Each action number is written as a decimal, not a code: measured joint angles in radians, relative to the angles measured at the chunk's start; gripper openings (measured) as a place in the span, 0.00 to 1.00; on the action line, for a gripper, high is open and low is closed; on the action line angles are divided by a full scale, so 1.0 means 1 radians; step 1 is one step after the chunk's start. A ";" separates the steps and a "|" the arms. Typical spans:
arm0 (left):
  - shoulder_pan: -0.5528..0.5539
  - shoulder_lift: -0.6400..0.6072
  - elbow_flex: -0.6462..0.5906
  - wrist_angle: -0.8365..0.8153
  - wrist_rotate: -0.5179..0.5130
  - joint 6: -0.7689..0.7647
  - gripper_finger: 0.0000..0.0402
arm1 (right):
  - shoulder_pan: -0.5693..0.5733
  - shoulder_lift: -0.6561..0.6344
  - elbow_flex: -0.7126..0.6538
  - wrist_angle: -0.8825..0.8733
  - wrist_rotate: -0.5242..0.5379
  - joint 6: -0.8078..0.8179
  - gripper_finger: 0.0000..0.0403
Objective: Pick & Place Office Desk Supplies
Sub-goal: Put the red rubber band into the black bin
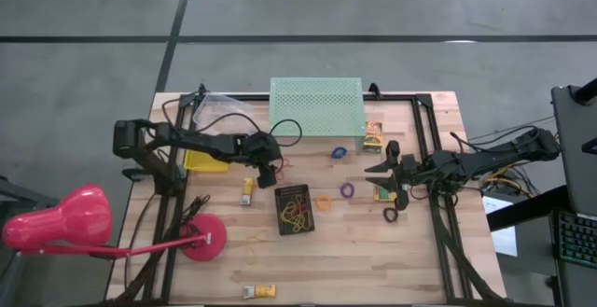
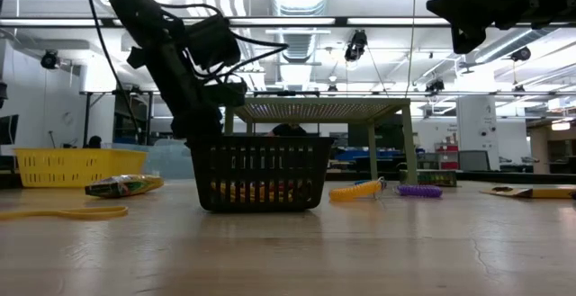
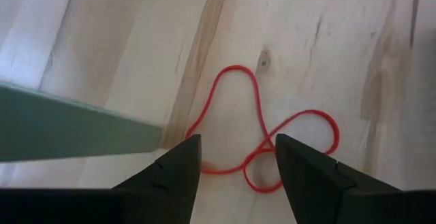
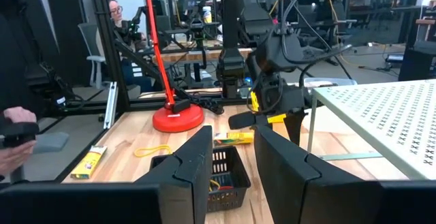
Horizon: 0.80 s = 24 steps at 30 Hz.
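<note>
A thin red rubber band point(image 3: 262, 132) lies flat on the wooden table in a twisted figure-eight loop, beside a leg of the mint-green stand point(image 1: 316, 106). My left gripper point(image 3: 238, 163) hangs open just over it, pointing steeply down, one finger on each side of the band's crossing. In the high view this gripper point(image 1: 272, 169) is left of the black basket point(image 1: 295, 209), which holds yellow and red bands. My right gripper point(image 4: 231, 159) waits open and level above the table's right side point(image 1: 387, 190), with nothing between its fingers.
Loose on the table are a purple band point(image 1: 347, 190), an orange band point(image 1: 323, 202), a blue ring point(image 1: 339, 151) and small yellow boxes point(image 1: 247, 190) point(image 1: 259, 291). A yellow basket point(image 1: 201, 160) and the pink lamp's base point(image 1: 203, 240) stand on the left. A person point(image 4: 116, 9) sits beyond the table.
</note>
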State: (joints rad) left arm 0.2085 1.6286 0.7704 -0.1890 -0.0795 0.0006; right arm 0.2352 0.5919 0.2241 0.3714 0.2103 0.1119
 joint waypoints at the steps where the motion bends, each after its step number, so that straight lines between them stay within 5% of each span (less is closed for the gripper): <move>1: 0.000 0.004 -0.001 0.008 -0.001 0.000 0.49 | 0.000 0.000 0.000 0.000 0.000 0.000 0.27; 24: 0.002 0.012 -0.136 0.202 -0.001 -0.057 0.50 | 0.000 0.000 0.000 0.000 0.000 0.000 0.25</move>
State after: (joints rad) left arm 0.2104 1.6402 0.6342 0.0125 -0.0809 -0.0561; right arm 0.2348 0.5919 0.2241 0.3710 0.2100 0.1120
